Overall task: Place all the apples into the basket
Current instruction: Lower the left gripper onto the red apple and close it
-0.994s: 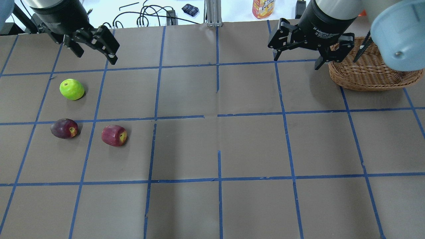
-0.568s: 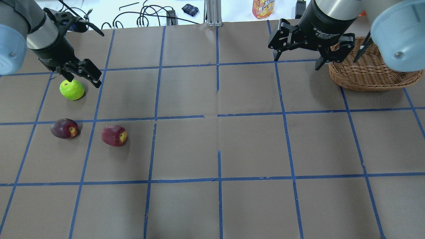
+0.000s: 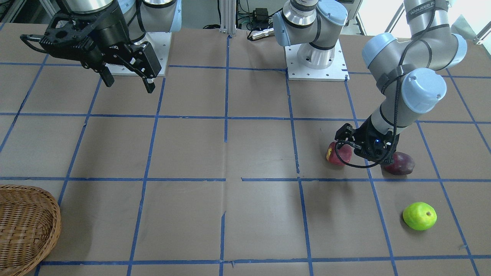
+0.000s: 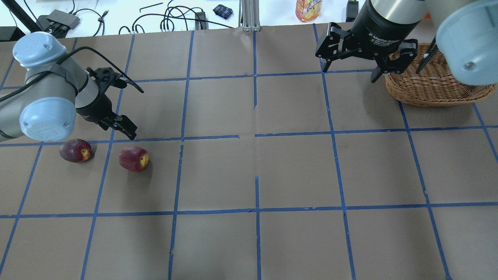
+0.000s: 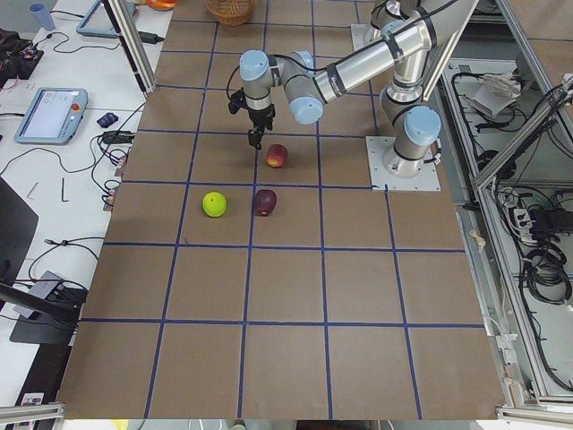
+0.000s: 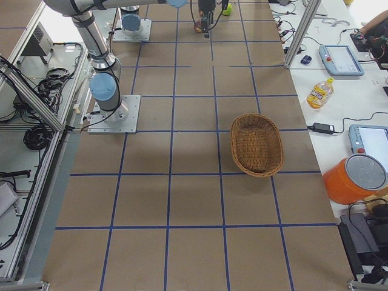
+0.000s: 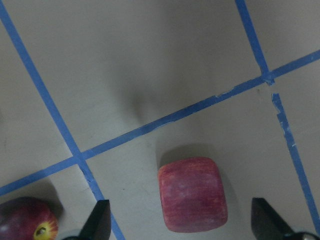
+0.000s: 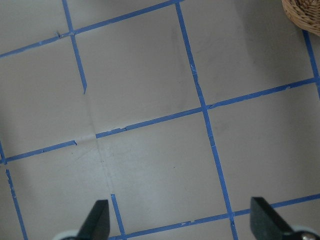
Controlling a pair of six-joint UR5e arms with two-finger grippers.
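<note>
The red apple with a yellowish patch (image 4: 133, 158) lies on its side in the left half of the worktop, about midway between the robot's edge and the far edge. The dark purple-maroon apple (image 4: 75, 150) lies near it, more toward the left end, and the two do not touch. The bright lime green apple (image 3: 419, 216) lies apart from both, closer to the far edge; in my overhead view the left arm covers it. All three apples are on the worktop, outside the round woven wicker basket of light brown colour (image 4: 432, 91). The basket stands well apart from them, near the far edge, toward the right end.

The left gripper (image 4: 118, 128) hangs near the red apple, on its far side. Its jaws are spread wide and they grasp nothing. In the left wrist view the red apple shows between the two fingertips (image 7: 100, 222), and I see no contact. The gripper is well above the worktop.

The right gripper (image 4: 350, 73) hangs high above the worktop, well away from the basket, on the side toward the middle of the worktop. Its jaws are also spread wide, with nothing between them.

The worktop (image 4: 295, 171) is covered with brown paper, and blue tape lines (image 4: 256, 134) divide it into squares. Beyond the far edge stand a bottle with an orange label (image 4: 308, 9) and some black cables (image 4: 171, 17).
</note>
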